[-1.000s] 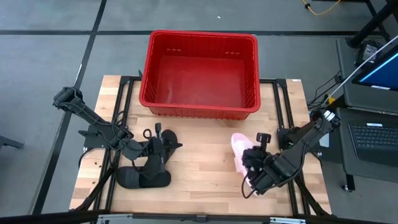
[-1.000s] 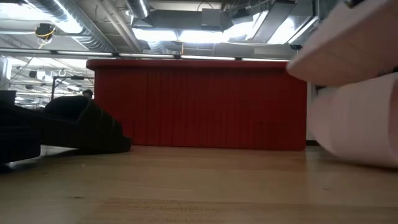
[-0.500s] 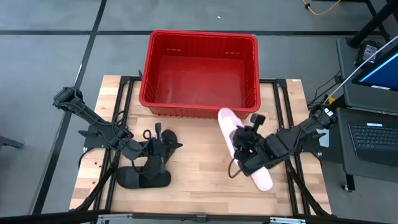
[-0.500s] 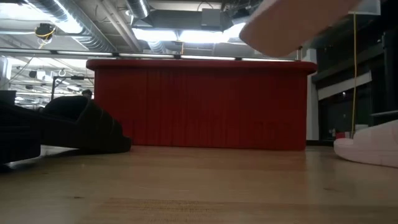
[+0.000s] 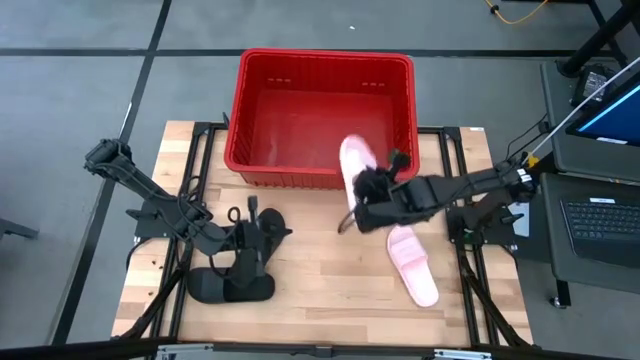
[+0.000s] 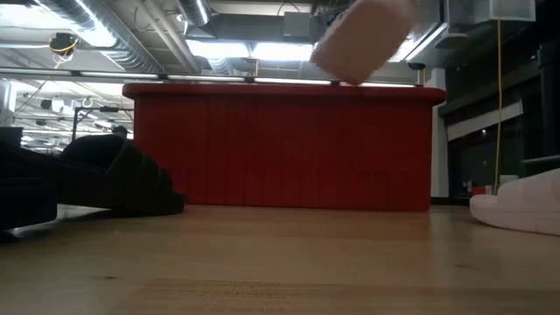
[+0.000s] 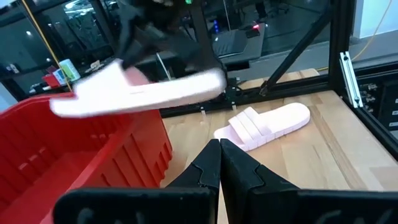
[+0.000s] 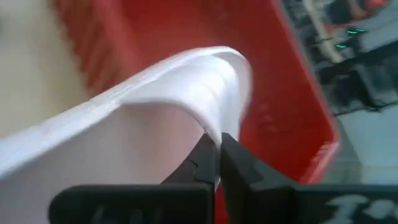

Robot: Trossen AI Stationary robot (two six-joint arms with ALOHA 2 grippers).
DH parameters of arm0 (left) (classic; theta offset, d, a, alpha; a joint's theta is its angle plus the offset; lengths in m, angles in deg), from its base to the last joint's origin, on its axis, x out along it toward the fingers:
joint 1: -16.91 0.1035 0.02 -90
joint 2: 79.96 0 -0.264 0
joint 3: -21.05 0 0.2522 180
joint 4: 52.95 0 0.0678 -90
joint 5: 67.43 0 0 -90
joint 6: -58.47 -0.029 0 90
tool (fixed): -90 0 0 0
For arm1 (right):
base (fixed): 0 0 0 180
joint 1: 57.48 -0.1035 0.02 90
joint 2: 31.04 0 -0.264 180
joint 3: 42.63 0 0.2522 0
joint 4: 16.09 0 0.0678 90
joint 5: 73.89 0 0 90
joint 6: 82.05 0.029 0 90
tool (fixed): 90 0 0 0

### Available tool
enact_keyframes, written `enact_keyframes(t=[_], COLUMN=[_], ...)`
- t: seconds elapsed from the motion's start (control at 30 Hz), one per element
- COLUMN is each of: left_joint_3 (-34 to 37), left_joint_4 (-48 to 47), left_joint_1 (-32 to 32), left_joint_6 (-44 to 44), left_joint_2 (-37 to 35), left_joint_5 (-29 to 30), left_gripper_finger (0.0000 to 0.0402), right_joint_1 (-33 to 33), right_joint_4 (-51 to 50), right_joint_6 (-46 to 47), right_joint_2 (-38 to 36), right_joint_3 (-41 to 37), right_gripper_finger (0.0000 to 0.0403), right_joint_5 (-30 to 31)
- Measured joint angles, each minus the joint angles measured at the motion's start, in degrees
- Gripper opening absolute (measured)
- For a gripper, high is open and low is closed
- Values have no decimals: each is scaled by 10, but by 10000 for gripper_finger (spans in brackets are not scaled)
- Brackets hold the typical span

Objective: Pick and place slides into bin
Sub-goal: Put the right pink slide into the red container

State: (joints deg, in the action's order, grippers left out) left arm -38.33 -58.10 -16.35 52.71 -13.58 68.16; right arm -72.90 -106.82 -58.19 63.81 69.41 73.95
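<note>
The red bin (image 5: 320,115) stands at the table's far middle. My right gripper (image 5: 368,196) is shut on one pink slide (image 5: 356,165), which is in the air over the bin's near wall; it also shows in the low view (image 6: 363,37) and the left wrist view (image 7: 137,93). The other pink slide (image 5: 412,262) lies sole-down on the table at the right. My left gripper (image 5: 262,226) is shut and empty, above the table beside the black slides (image 5: 232,285), which lie at the near left. My right gripper pinches the edge of the pink slide's wide strap (image 8: 211,124) between its two fingers. The fingers come from the table's right side. The slide is lifted clear and tilted, above the bin's near wall.
The bin's near wall (image 6: 280,144) rises between the table's free middle and the bin's inside. A black frame (image 5: 205,150) runs along the table's sides. A laptop (image 5: 600,225) stands beyond the right edge.
My right gripper has risen from the near right of the table and gone toward the far edge and left, toward the bin, carrying one pink slide. That slide has been lifted clear and turned. The other pink slide has stayed on the table.
</note>
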Motion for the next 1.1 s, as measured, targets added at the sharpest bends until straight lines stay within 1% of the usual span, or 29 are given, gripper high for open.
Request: enact_keyframes(t=[0.1, 0.37, 0.57, 0.77, 0.93, 1.1], left_joint_3=[0, 0, 0, 0, 0, 0], left_joint_4=[-3, -3, -3, -3, -2, 0], left_joint_1=[0, 0, 0, 0, 0, 0], left_joint_6=[-2, -10, -26, -32, -36, -45], left_joint_2=[-6, -7, -7, -8, -10, -10], left_joint_5=[2, 8, 12, 14, 29, 30], left_gripper_finger=[2, 2, 2, 2, 2, 2], right_joint_1=[14, 39, 73, 121, 171, 213], right_joint_4=[-5, -13, -13, -30, -58, -59], right_joint_6=[-22, -136, -208, -236, -228, -244], right_joint_2=[-1, -1, -1, -1, -1, -1], right_joint_3=[39, 152, 208, 222, 222, 222], right_gripper_finger=[10, 10, 10, 10, 10, 10], right_joint_5=[20, 19, 16, 14, -7, -12])
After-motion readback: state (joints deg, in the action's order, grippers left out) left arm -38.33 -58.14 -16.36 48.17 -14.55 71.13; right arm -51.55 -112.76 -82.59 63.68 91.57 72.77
